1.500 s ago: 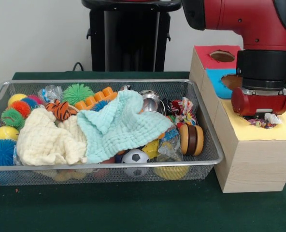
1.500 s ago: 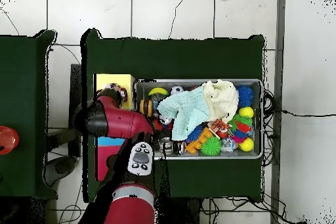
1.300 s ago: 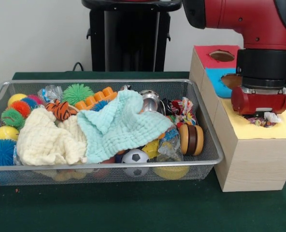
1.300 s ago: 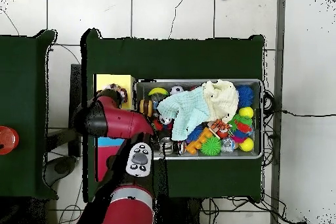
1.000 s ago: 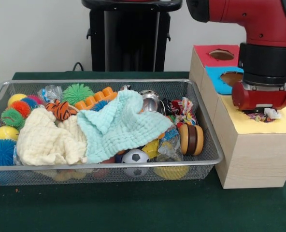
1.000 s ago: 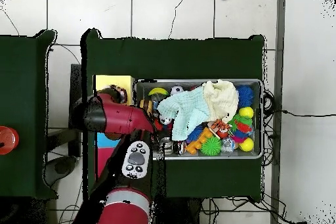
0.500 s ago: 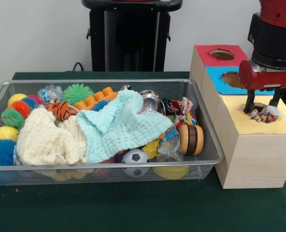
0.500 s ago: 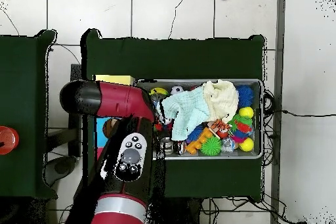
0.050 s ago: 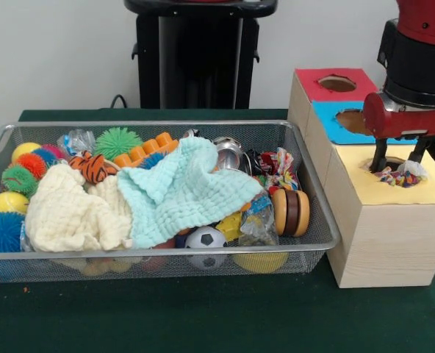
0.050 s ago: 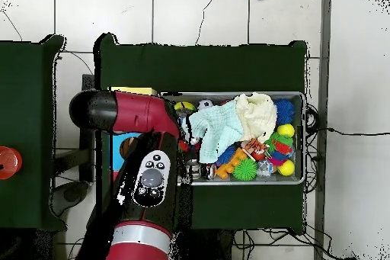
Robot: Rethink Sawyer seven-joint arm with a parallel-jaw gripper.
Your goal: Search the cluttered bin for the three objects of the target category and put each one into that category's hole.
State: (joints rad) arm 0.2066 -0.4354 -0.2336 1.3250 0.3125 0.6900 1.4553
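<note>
My gripper (image 9: 400,157) hangs open just above the yellow hole (image 9: 395,166) of the wooden box (image 9: 383,235), nothing between its fingers (image 9: 380,156). A colourful rope toy lies in that hole, partly sticking out. Another colourful rope toy (image 9: 280,166) lies in the wire bin (image 9: 317,213) near its right end, with a clear bag (image 9: 259,225) beside the wooden yo-yo (image 9: 290,212). In the overhead view the red arm (image 10: 129,113) covers the box and hides the gripper.
The box also has a blue hole (image 9: 353,120) and a red hole (image 9: 337,84). The bin holds a mint cloth (image 9: 181,190), a cream cloth (image 9: 70,209), spiky balls (image 9: 117,140), a tiger toy (image 9: 93,168), a soccer ball (image 9: 206,240) and a metal cup (image 9: 227,151).
My gripper rose from low over the yellow hole, so its open fingers now show. The rope toy stayed in the hole. Little has moved in the last half second.
</note>
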